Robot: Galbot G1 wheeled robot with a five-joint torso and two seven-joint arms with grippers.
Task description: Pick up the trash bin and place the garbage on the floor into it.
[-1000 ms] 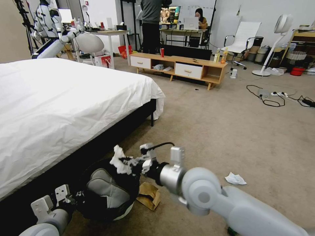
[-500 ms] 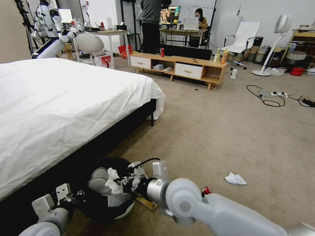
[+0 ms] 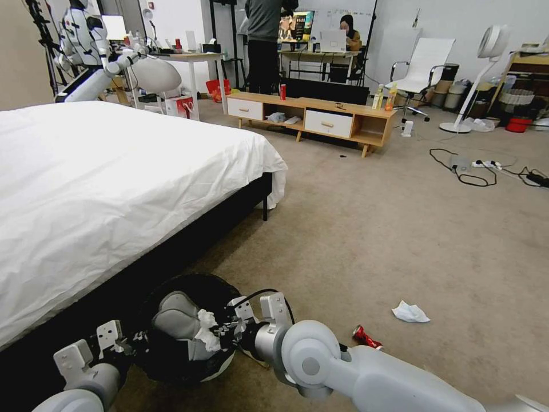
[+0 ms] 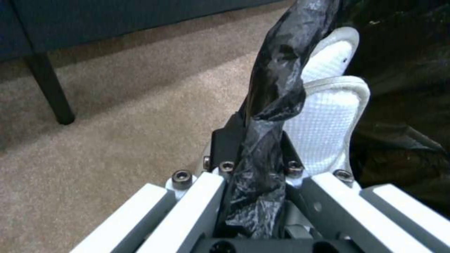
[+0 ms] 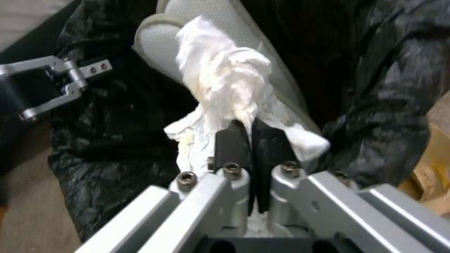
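- Now the right gripper (image 5: pixel 244 135), jaws pinched on a crumpled white tissue (image 5: pixel 225 80), hangs over the round black-bagged trash bin (image 3: pixel 183 329) beside the white-sheeted bed (image 3: pixel 114 189).
- Left gripper (image 4: pixel 255 140) clamps the bin's rim.
- A crushed red can (image 3: pixel 366 337) lies on the beige carpet floor (image 3: pixel 400 229) near the bin.

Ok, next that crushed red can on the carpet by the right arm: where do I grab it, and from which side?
Grip the can across its flattened middle, coming straight down from above. It lies on its side on the open floor, long axis slanting, so turn the right hand crosswise to that axis. That hand is now shut on a tissue over the bin.
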